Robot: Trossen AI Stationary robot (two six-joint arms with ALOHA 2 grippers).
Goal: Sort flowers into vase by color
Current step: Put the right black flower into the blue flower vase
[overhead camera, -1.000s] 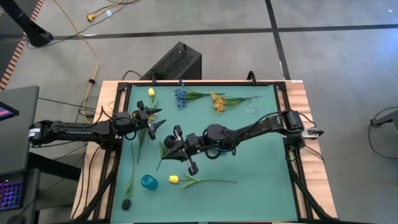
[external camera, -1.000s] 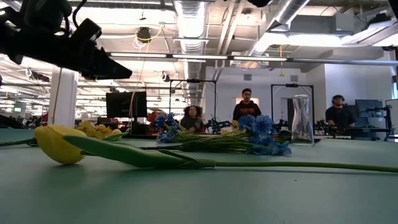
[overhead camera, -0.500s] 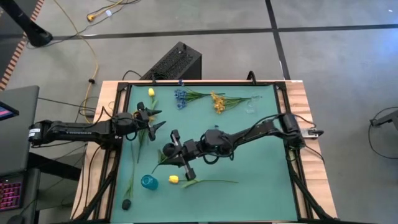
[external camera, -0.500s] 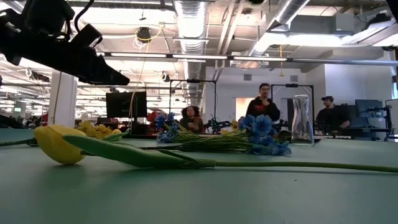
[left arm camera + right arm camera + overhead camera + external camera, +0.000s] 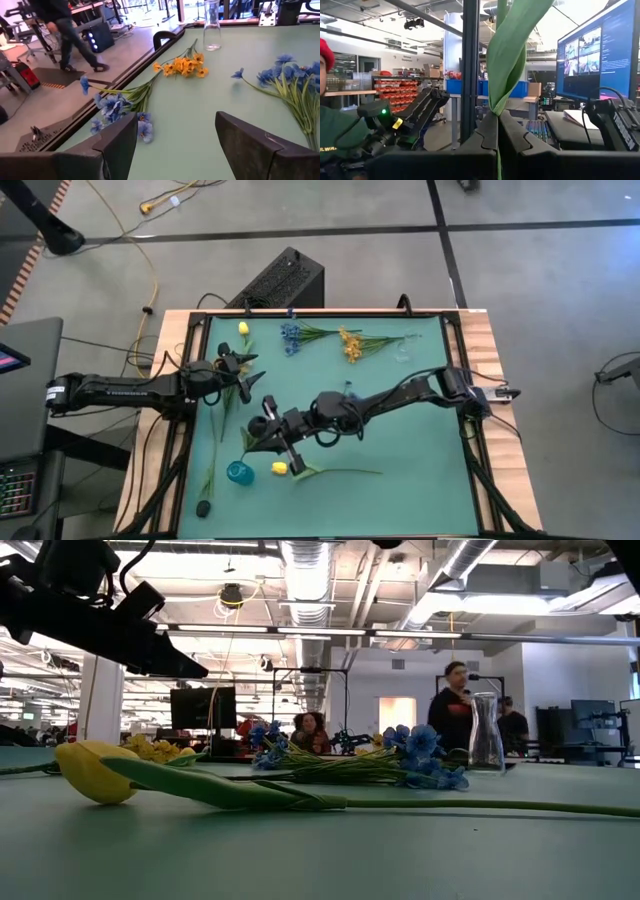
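- The green table [image 5: 400, 430] carries both arms and scattered flowers.
- The right gripper [image 5: 268, 432] reaches across to the left half of the table, its fingers clamped together on a green flower stem [image 5: 506, 55]; in the right wrist view the leafy stem stands up out of the pinched fingertips [image 5: 485, 135].
- The left gripper [image 5: 243, 368] hangs over the left side of the table, fingers spread apart and holding nothing.
- A teal vase [image 5: 239, 473] stands near the front left, just below the right gripper.
- A yellow tulip [image 5: 280, 468] lies just beside the vase, its long stem running to the right.
- A blue bunch [image 5: 291, 335] and an orange-yellow bunch [image 5: 350, 343] lie side by side at the far edge.
- A clear glass vase [image 5: 485, 733] stands at the far right of the table.
- A small yellow bud [image 5: 243, 328] lies at the far left.
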